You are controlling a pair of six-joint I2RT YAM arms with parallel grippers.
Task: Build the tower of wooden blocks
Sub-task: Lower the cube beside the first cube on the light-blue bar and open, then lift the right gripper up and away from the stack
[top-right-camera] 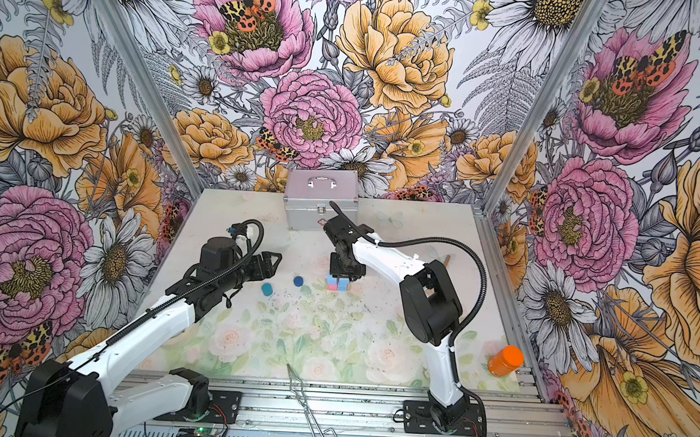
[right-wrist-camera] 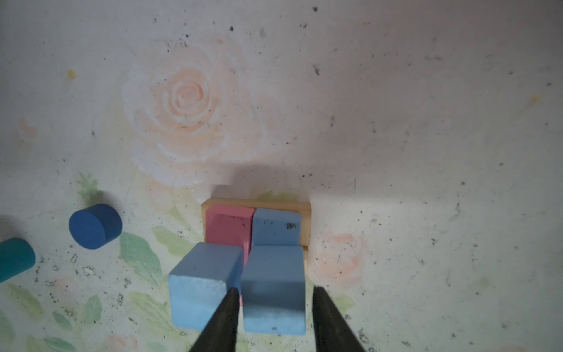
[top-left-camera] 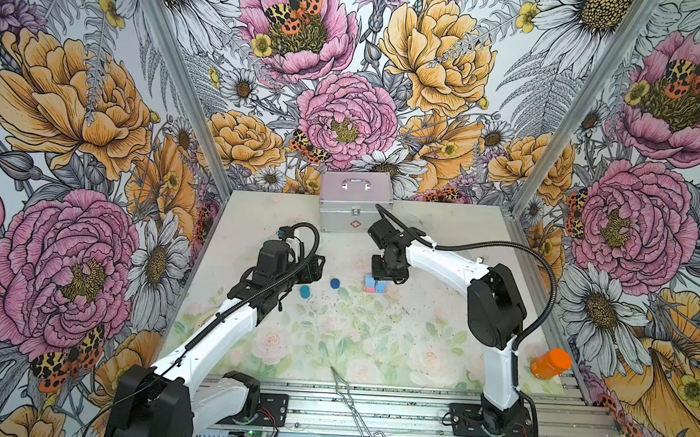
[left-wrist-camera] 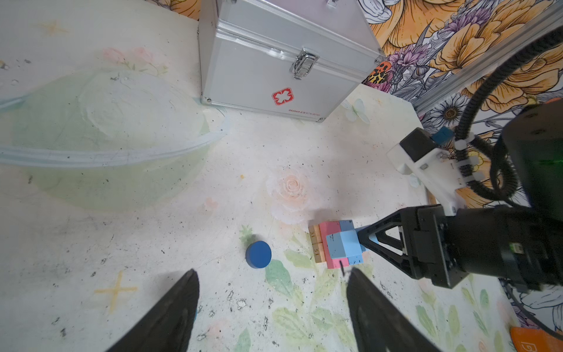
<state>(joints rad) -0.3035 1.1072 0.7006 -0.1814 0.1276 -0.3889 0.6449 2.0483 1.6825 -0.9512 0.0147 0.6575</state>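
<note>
Right claw [top-right-camera: 343,274] over tower [top-right-camera: 337,285]

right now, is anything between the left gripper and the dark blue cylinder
Nothing visible: only bare mat lies between the open left gripper and the dark blue cylinder. The tower stands off to one side.

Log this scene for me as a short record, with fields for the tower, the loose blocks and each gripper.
tower: tan planks below, pink slab and blue slab above them, two light blue cubes on top
loose blocks: dark blue cylinder and teal cylinder on the table, left of the tower in both top views
right gripper: jaws straddle one light blue cube; grip unclear
left gripper: open, empty
</note>
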